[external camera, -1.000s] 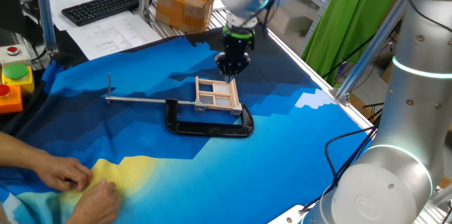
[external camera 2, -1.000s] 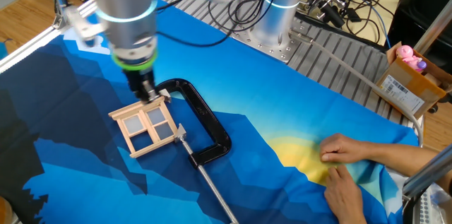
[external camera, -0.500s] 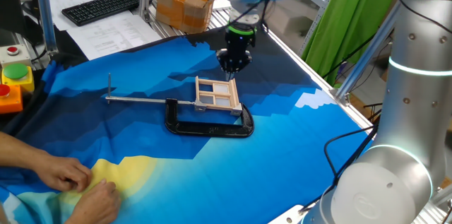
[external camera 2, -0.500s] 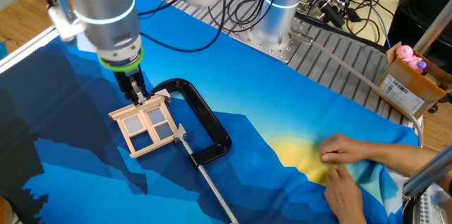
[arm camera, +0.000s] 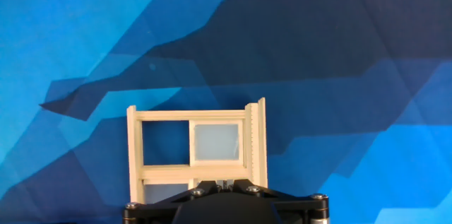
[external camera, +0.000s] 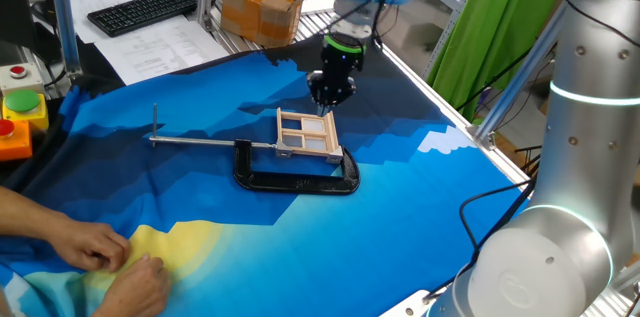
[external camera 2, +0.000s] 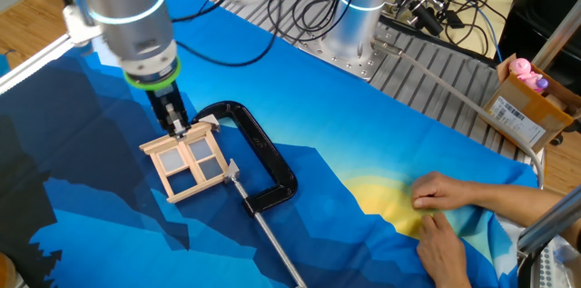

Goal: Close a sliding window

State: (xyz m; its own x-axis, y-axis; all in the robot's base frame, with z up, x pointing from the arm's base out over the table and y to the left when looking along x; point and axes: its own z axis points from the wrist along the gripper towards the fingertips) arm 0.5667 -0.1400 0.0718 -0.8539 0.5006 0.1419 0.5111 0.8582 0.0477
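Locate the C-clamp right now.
In one fixed view the black C-clamp lies mid-cloth, its jaw gripping the sliding window's near edge, its long bar running left; the pincer hangs at the window's far edge.

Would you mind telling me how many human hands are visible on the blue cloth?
2. One hand rests on the yellow patch of the cloth, the other hand just beside it, nearer the cloth's edge. Both lie far from the sliding window.

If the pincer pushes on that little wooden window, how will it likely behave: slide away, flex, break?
The sliding window looks light with thin bars, so probably fragile under hard force. The C-clamp appears to grip its frame, so the frame likely stays put. It lies flat on the cloth, so tipping seems unlikely.
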